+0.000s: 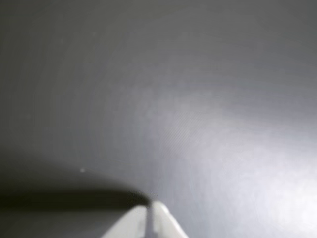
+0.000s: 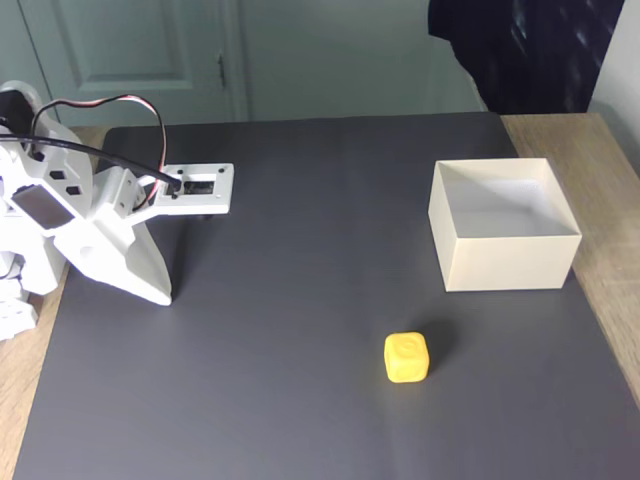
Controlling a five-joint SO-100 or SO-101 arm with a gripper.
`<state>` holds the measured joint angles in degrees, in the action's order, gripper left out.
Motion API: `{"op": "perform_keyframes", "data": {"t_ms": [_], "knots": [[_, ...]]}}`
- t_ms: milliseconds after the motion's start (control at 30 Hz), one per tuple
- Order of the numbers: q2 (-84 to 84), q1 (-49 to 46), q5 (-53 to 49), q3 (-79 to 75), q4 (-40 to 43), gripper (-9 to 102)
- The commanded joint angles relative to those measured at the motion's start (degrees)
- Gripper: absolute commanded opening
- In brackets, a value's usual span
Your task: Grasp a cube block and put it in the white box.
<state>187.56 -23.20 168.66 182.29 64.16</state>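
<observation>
Gripper (image 1: 149,210) jaws clenched, tips together, nothing between; wrist view shows white fingertips (image 1: 130,224) low over dark grey mat (image 1: 198,99), blurred. Fixed view: gripper (image 2: 160,297) at mat's left side, tip down near mat surface. Yellow cube block (image 2: 407,358) on mat, lower centre-right, well apart from gripper; no long axis, circular mark faces up. White box (image 2: 505,225) beyond cube to right, open top up, near mat's right edge. Wooden table (image 2: 600,150) under mat; grey-green door (image 2: 150,50) behind.

Fingers (image 1: 148,218): cut off by the wrist view's bottom edge, blurred. Arm (image 2: 60,220): cropped at the fixed view's left edge. Counter (image 2: 300,300): lower part cropped.
</observation>
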Motion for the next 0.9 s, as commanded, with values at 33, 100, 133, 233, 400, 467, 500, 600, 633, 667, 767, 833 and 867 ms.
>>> {"op": "perform_keyframes", "data": {"t_ms": [33,100,133,233,400,467,500,600,633,667,767,833,867], "knots": [[0.26,0.44,-0.35,0.18,0.53,1],[0.26,0.79,0.62,0.18,0.53,1],[0.26,1.41,1.05,0.18,0.53,1],[0.35,2.64,2.11,0.18,0.35,1],[0.35,2.11,3.43,0.18,-0.7,0],[0.35,1.49,4.39,0.18,-3.96,0],[0.26,1.05,5.1,0.18,-6.5,0],[0.0,-1.41,6.68,0.18,-16.88,0],[-0.88,-2.64,7.56,0.18,-20.3,0],[-1.93,-3.69,8.53,0.18,-23.03,0],[-5.27,-7.03,11.07,0.18,-28.74,1],[-7.73,-8.96,11.95,0.18,-33.57,1],[-9.14,-9.93,12.66,0.18,-36.04,2]]}}
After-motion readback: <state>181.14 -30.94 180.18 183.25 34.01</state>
